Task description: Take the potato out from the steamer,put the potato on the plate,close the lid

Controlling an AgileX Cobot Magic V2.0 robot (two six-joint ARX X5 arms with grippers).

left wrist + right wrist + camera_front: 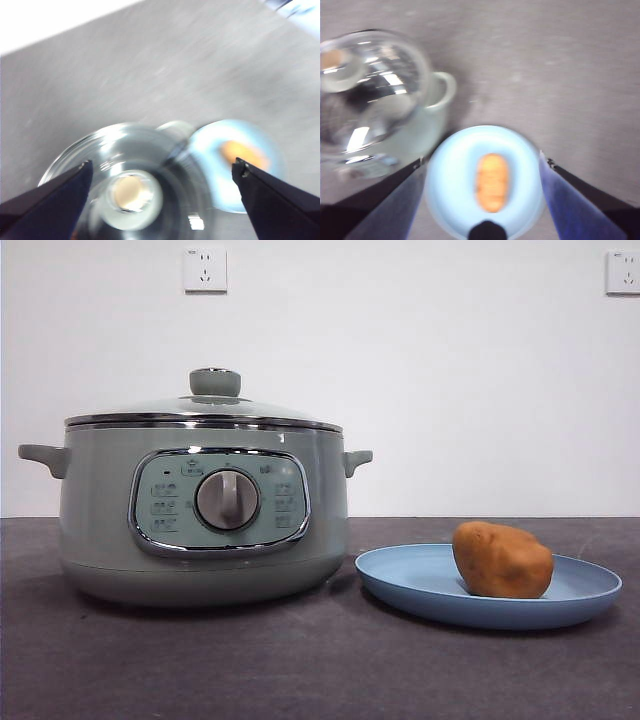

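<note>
The sage-green steamer [205,515] stands at the left with its glass lid [205,405] sitting on it, knob [215,382] on top. The orange-brown potato [501,560] lies on the light-blue plate [400,580] to its right. My left gripper [162,172] is open, high above the lid [125,155] and its knob [127,192]; the plate [210,150] with the potato [243,152] shows beside the lid. My right gripper [482,167] is open, high above the potato [492,181] on the plate [450,185]. Neither gripper shows in the front view.
The dark grey table [300,670] runs to a white wall with two sockets [205,270]. The steamer's handle [442,90] sticks out toward the plate. The lid [365,95] shows in the right wrist view.
</note>
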